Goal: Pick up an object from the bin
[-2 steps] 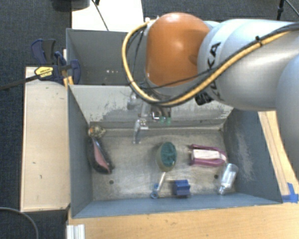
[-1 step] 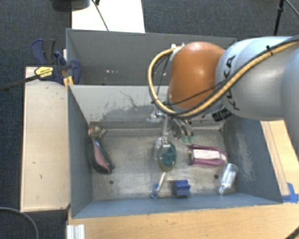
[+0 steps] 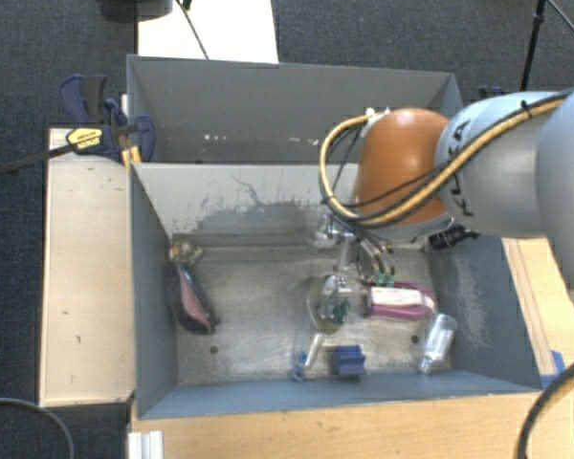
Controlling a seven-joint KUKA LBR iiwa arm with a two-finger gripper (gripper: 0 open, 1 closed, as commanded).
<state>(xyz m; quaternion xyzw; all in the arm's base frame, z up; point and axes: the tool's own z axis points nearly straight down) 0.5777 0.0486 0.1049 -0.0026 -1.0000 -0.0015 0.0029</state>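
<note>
Closest to your lens is the arm (image 3: pixel 521 175), its thick grey link coming in from the right above the bin (image 3: pixel 153 285). The link ends in the rounded orange cover (image 3: pixel 402 165), with yellow-and-black cables (image 3: pixel 331 175) looped round the cover's left side. From there the wrist points steeply down into the middle of the bin floor.

Now take the floor from the left. Against the left wall you have a long dark object with a pink face (image 3: pixel 192 301), lying lengthwise, with a small round knob (image 3: pixel 182 251) just behind it. Well apart from these, near the front wall, a clear stick with a blue tip (image 3: pixel 309 352) lies tilted.

Just behind it sits a clear round piece (image 3: pixel 322 314) with a bit of green in it. The gripper (image 3: pixel 339 299) is low over that piece, at its right edge. You cannot tell from this angle whether the gripper is open or closed, or whether it touches the piece.

A small blue block (image 3: pixel 347 360) rests by the front wall, just right of the stick. Right of the gripper lies a pink and white packet (image 3: pixel 400 301), flat and crosswise. Beyond it, towards the right front corner, a small clear bottle (image 3: pixel 437 340) lies on its side.
</note>
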